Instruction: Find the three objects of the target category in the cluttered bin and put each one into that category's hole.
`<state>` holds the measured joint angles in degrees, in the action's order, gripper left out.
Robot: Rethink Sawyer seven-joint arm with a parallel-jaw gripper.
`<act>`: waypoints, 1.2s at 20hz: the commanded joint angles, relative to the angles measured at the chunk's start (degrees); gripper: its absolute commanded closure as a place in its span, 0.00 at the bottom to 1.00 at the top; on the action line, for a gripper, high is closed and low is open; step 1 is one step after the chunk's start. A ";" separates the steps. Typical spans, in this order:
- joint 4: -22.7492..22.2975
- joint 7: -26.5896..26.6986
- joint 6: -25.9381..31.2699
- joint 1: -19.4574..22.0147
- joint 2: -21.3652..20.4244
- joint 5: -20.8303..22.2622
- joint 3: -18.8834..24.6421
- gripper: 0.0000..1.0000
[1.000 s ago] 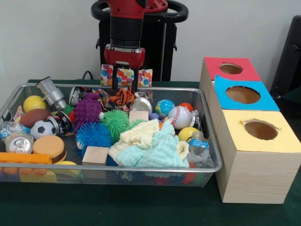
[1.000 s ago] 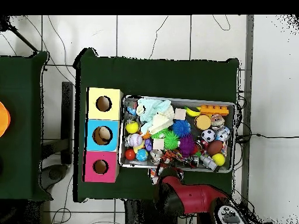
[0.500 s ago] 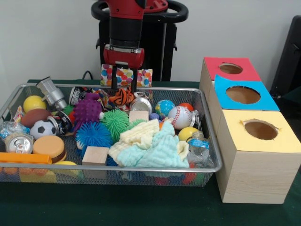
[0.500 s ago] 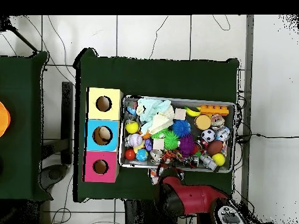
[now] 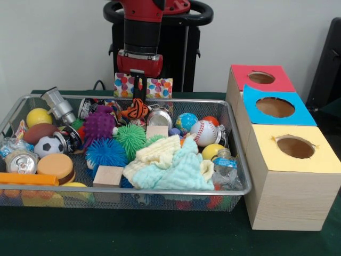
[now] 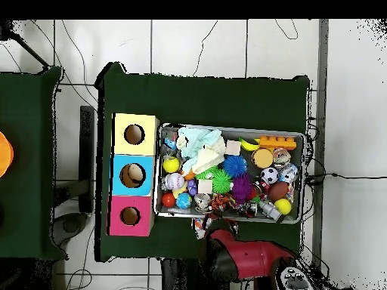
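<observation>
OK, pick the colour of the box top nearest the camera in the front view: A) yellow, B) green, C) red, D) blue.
A: the yellow-topped box sits at the front of the row, with the blue-topped box behind it and the red-topped box farthest back, all beside the wire bin.

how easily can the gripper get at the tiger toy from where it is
Probably easily. The gripper hangs right above the orange striped tiger toy, which lies on top of the clutter at the wire bin's far side. Nothing covers it, though a silver can sits close beside it.
</observation>
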<state>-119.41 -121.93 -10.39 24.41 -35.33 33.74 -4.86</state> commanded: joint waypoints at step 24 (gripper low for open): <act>6.05 -4.91 1.53 0.23 -0.82 -2.44 3.04 0.00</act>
<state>-119.41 -121.93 -10.39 23.89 -35.60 33.16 -5.00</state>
